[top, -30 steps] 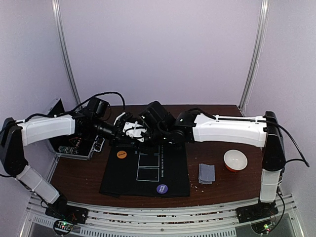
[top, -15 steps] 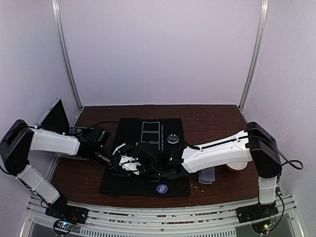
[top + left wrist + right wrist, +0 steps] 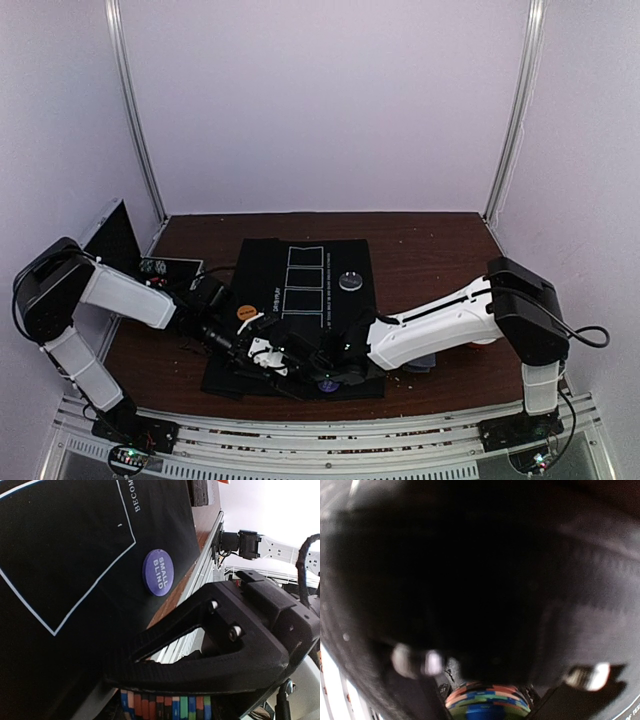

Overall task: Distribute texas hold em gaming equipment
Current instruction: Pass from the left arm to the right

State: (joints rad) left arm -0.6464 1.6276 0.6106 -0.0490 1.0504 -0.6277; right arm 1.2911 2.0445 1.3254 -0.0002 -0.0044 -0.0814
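Note:
My two grippers meet over the near left part of the black mat (image 3: 352, 312). The left gripper (image 3: 254, 352) and the right gripper (image 3: 300, 362) are both shut on one stack of poker chips with blue, orange, green and black edges. The stack fills the bottom of the left wrist view (image 3: 170, 706) and of the dark, blurred right wrist view (image 3: 487, 706). A purple "SMALL BLIND" disc (image 3: 158, 573) lies near the mat's front edge, just right of the grippers (image 3: 327, 383). An orange disc (image 3: 245, 312) and a black-silver disc (image 3: 349, 281) lie on the mat. Grey-backed cards (image 3: 202, 491) lie right of the mat.
An open black case (image 3: 120, 240) stands at the far left of the table. The right arm (image 3: 440, 325) lies low across the table's right half and hides the white bowl in the top view. The metal rail (image 3: 330, 440) runs along the front edge.
Both grippers have come together from the far side of the mat to its near left part, lowering as they went. The black-silver disc and the orange disc are now uncovered.

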